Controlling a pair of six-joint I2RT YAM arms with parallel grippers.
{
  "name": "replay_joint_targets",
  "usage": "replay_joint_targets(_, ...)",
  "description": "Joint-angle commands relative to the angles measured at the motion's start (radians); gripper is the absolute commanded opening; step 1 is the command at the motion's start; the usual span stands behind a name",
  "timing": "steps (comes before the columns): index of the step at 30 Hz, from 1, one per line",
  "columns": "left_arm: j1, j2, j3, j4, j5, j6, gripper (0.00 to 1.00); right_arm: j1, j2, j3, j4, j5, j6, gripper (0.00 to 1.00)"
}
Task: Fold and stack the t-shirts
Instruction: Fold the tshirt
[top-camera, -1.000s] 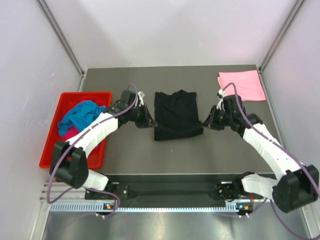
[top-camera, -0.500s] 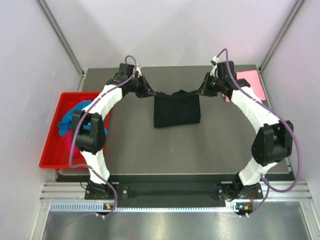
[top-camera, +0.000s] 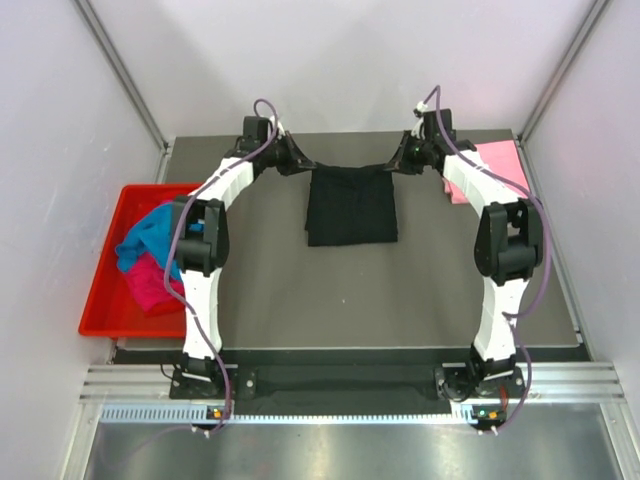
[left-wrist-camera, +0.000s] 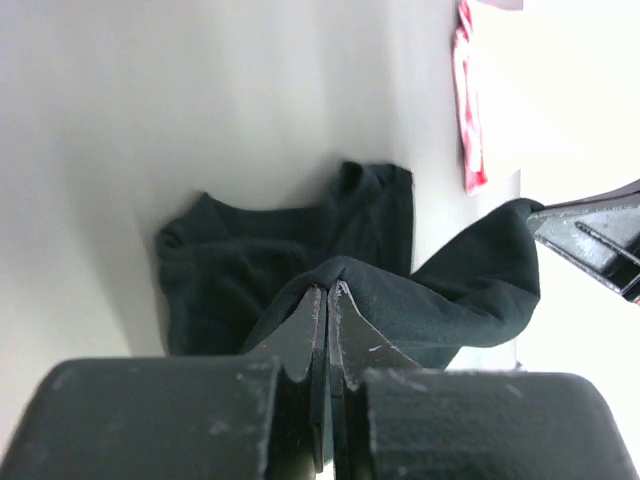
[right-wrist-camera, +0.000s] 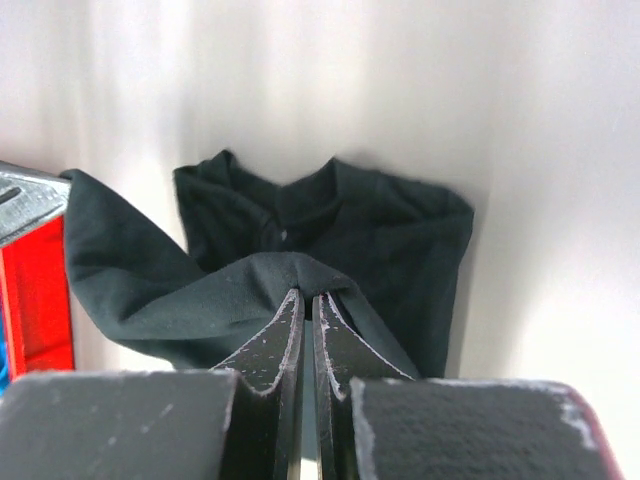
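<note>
While in each gripper (top-camera: 298, 166) (top-camera: 392, 166), black t-shirt (top-camera: 350, 207) corner.

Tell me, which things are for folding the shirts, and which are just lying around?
For the job:
black t-shirt, pinched by the left claw and the right claw
pink t-shirt, flat at the far right
turquoise t-shirt and magenta t-shirt, bunched in the red tray

Just lying about:
red tray, only holding shirts
table underneath

Both arms are being stretched toward the far side, the left gripper (top-camera: 303, 166) and the right gripper (top-camera: 392, 164) being clamped tight on the black t-shirt (top-camera: 350, 205).
</note>
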Motion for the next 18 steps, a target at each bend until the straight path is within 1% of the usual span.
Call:
replay_joint_targets(1, 0.017, 0.063, 0.127, 0.074, -0.014, -0.004, 0.0, -0.018, 0.065, 0.092, 0.057, -0.018, 0.005, 0.0)
replay_joint_targets(2, 0.025, 0.101, 0.154, 0.03, -0.019, -0.004, 0.0, -0.023, 0.078, 0.101, 0.058, -0.02, 0.008, 0.0)
replay_joint_targets(3, 0.029, 0.12, 0.184, 0.028, -0.017, -0.014, 0.0, -0.026, 0.09, 0.117, 0.066, -0.02, 0.011, 0.0)
replay_joint_targets(6, 0.042, 0.174, 0.223, 0.054, 0.015, -0.034, 0.0, -0.032, 0.137, 0.144, 0.09, -0.025, 0.008, 0.0)
replay_joint_targets(9, 0.048, 0.204, 0.26, 0.045, -0.002, -0.025, 0.0, -0.04, 0.189, 0.195, 0.078, -0.023, 0.008, 0.0)
replay_joint_targets(12, 0.054, 0.227, 0.269, 0.091, 0.006, -0.043, 0.0, -0.054, 0.225, 0.22, 0.078, -0.026, 0.014, 0.0)
replay_joint_targets(13, 0.059, 0.249, 0.278, 0.097, 0.007, -0.05, 0.01, -0.057, 0.23, 0.22, 0.089, -0.028, 0.02, 0.0)
replay_joint_targets(15, 0.062, 0.278, 0.324, 0.108, 0.038, -0.071, 0.11, -0.06, 0.242, 0.221, 0.099, -0.035, 0.021, 0.0)
replay_joint_targets(16, 0.065, 0.309, 0.341, 0.112, 0.05, -0.077, 0.14, -0.061, 0.246, 0.223, 0.107, -0.035, 0.024, 0.03)
replay_joint_targets(17, 0.066, 0.319, 0.356, 0.119, 0.061, -0.08, 0.15, -0.063, 0.251, 0.229, 0.115, -0.043, 0.028, 0.07)
replay_joint_targets(18, 0.066, 0.327, 0.373, 0.123, 0.076, -0.086, 0.14, -0.064, 0.26, 0.232, 0.122, -0.051, 0.029, 0.22)
